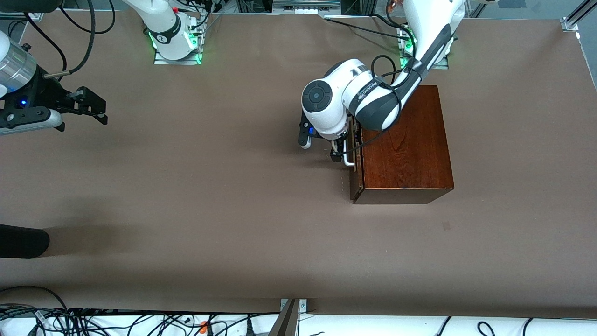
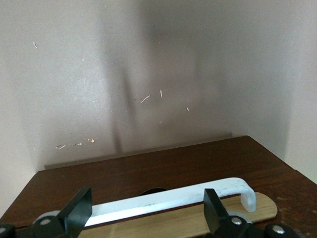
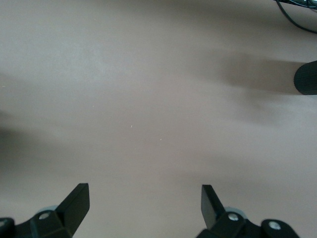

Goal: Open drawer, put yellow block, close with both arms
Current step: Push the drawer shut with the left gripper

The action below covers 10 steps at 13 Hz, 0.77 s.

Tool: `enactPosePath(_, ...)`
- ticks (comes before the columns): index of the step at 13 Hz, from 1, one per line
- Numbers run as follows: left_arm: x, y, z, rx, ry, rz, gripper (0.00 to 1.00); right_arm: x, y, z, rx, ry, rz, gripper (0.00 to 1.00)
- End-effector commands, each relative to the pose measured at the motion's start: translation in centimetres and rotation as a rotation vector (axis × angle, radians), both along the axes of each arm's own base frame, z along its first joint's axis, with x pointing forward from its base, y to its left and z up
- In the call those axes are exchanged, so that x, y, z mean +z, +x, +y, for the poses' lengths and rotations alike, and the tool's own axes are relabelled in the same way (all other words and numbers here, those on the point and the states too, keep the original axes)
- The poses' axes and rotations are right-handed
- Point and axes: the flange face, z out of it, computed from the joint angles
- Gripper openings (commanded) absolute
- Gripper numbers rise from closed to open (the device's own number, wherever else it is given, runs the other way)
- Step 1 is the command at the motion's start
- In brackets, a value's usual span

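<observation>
- Your right hand [image 1: 95,107] hangs in the air over bare counter [image 1: 210,196] at the right arm's end, well apart from the box; that arm is waiting.
- From its wrist view, that right hand [image 3: 143,203] has its fingers [image 3: 77,201] spread wide with only brown counter [image 3: 148,99] between them, holding nothing.
- A dark rounded object [image 1: 21,241] pokes in at the counter's edge, nearer the front camera than your right hand, and casts a long shadow.
- Your left arm [image 1: 368,95] bends down from its base and reaches over the box's top toward the drawer front.
- Your left hand [image 1: 339,154] is right at the white handle [image 1: 348,161] of the drawer [image 1: 355,175].
- In the left wrist view, the left hand [image 2: 146,208] has its fingers [image 2: 79,208] spread, spaced along the length of the handle [image 2: 168,198]; the bar runs past both and I can't tell you whether they touch it.
- The drawer looks closed or nearly so: only a thin pale strip [image 2: 198,220] shows under the handle.
- The box [image 1: 403,144] sits toward the left arm's end of the counter, glossy reddish-brown.
- No yellow block in any view.
</observation>
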Motion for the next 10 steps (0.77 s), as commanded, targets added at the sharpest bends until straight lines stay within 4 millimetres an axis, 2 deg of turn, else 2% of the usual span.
enactPosePath(1, 1.9, 0.2, 1.0, -0.018, 0.028, -0.018, 1.0, 1.0, -0.4, 0.2, 0.003, -0.01, -0.002, 1.0)
enactPosePath(5, 2.7, 0.4, 1.2, 0.0, 0.029, -0.024, 1.0, 1.4, -0.2, 0.0, -0.005, -0.014, -0.019, 1.0)
enactPosePath(7, 5.7, 0.5, 0.9, 0.054, -0.003, -0.07, 1.0, 1.3, -0.1, -0.2, -0.003, -0.019, -0.02, 1.0)
enactPosePath(10, 11.8, 1.1, 0.9, 0.243, -0.085, -0.082, 1.0, 1.0, -0.1, -0.2, 0.0, -0.024, -0.005, 1.0)
